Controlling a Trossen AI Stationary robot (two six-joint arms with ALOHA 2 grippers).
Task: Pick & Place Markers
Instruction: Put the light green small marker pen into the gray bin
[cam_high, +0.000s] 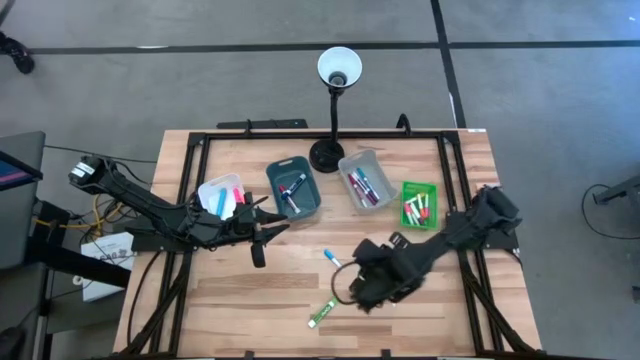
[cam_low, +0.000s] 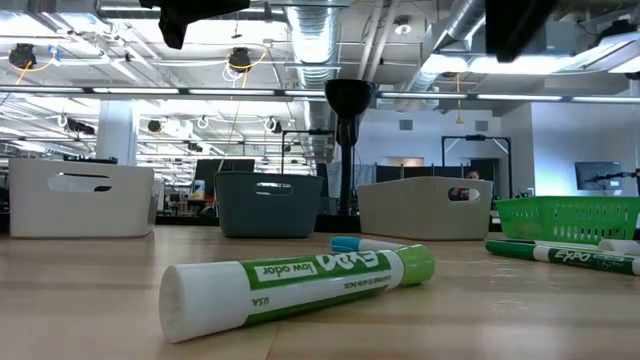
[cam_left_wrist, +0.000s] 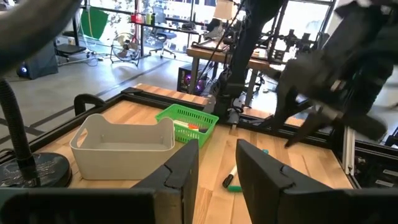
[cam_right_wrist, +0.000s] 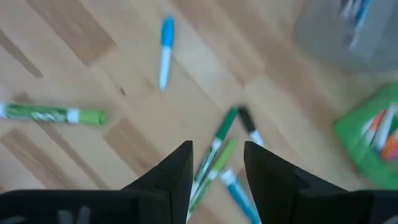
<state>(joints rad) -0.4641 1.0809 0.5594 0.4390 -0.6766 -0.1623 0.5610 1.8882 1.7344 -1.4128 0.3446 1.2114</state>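
Note:
Loose markers lie flat on the wooden table: a green one (cam_high: 322, 314) (cam_right_wrist: 53, 114) near the near edge, a blue one (cam_high: 330, 258) (cam_right_wrist: 165, 50) at the middle, and a small cluster of green and cyan ones (cam_right_wrist: 221, 155). My right gripper (cam_right_wrist: 217, 167) (cam_high: 368, 287) hangs open above that cluster, its fingers on either side of it in the right wrist view; the arm hides the cluster from above. My left gripper (cam_left_wrist: 217, 168) (cam_high: 262, 238) is open and holds nothing, just near of the white bin (cam_high: 220, 195) and teal bin (cam_high: 293, 188).
Four bins stand in a row across the table's far half: white, teal, grey (cam_high: 365, 180) and green (cam_high: 420, 203), each with markers inside. A black desk lamp (cam_high: 327, 155) stands between the teal and grey bins. Bare wood lies along the near edge.

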